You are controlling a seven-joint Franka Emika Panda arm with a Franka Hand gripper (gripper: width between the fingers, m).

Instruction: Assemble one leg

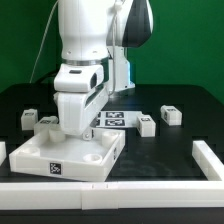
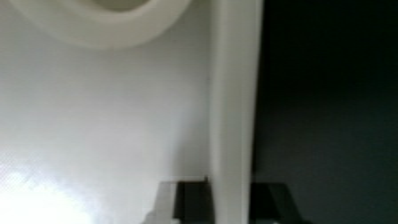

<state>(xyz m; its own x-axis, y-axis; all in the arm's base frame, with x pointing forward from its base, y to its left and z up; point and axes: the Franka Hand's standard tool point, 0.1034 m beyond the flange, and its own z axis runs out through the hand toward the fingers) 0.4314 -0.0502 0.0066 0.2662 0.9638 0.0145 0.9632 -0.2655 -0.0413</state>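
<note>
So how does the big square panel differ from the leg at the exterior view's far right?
The panel is broad and flat, with round corner sockets; the leg is a small block. The panel lies under the arm; the leg sits apart, untouched. Both are white with black-and-white tags.

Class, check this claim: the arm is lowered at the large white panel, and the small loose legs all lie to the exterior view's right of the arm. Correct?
Not all. The exterior view shows two legs on its left of the arm as well; the others lie right.
</note>
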